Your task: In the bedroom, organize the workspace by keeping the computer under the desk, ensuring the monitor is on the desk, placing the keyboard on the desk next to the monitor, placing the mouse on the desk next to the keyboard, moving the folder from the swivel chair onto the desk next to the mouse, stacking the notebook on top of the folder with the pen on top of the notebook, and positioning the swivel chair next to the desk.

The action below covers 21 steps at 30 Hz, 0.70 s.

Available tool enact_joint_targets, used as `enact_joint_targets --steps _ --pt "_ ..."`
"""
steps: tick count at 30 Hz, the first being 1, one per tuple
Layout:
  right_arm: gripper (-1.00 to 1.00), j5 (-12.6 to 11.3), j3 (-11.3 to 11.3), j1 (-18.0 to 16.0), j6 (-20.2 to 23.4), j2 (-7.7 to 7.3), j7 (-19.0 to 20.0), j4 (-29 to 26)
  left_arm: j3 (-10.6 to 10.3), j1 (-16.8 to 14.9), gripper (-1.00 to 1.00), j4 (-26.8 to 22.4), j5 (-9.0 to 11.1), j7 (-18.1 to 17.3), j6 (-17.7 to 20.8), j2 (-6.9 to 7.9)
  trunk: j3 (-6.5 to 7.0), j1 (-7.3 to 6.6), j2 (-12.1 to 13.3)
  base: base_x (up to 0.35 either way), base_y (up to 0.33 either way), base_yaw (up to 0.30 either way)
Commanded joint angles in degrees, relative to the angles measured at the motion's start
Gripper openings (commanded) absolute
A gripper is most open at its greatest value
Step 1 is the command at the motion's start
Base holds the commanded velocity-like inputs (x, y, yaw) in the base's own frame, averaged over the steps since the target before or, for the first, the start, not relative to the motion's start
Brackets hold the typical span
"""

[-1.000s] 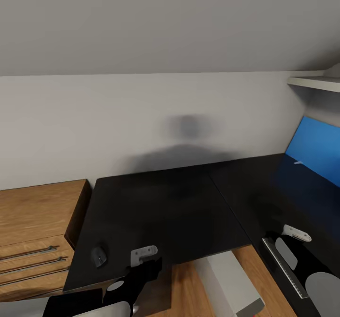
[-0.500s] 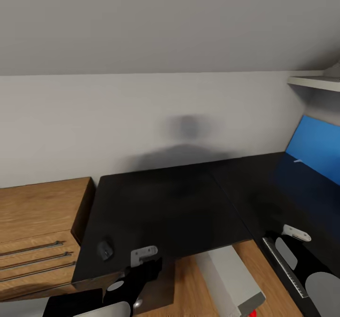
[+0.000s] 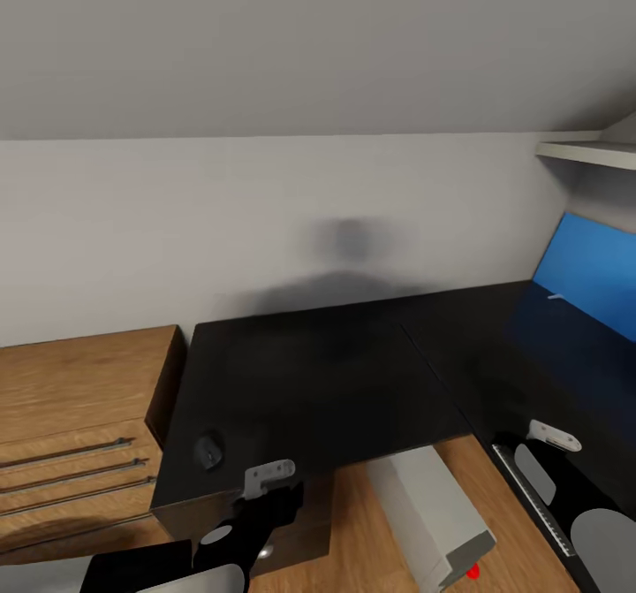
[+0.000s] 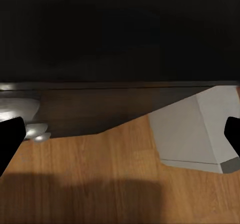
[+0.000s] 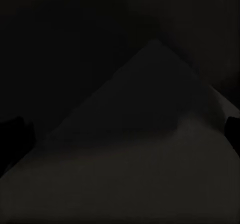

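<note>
Near the front left corner of the worktop we are seeing the mouse lying alone on the glossy black top, close to the front edge. Below that edge, on the wood floor, we are seeing the computer lying tipped over, partly tucked under the worktop; the left wrist view is showing its pale case beside a drawer knob. We are holding the left gripper just in front of the worktop's front edge, right of the mouse, with its fingers standing apart. Our right gripper is hovering over the worktop's right wing beside the keyboard, and we cannot tell whether its fingers are apart. A blue back panel is rising at the far right, and a light-wood dresser is standing against the worktop's left side.
</note>
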Motion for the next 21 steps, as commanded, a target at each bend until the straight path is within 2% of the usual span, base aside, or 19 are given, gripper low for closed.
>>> enact_joint_targets --steps 1,21 --pt "1.0 -1.14 0.08 0.03 0.28 0.0 -0.28 1.45 -0.12 -0.1 1.0 -0.08 0.32 0.1 -0.32 0.01 -0.08 0.0 -0.05 -0.042 0.024 0.0" --pt "1.0 -1.17 0.39 0.03 -0.76 0.11 -0.2 0.97 -0.37 -0.1 1.0 -0.06 0.36 0.19 -0.48 -0.1 -0.08 0.0 -0.05 -0.006 0.003 0.0"
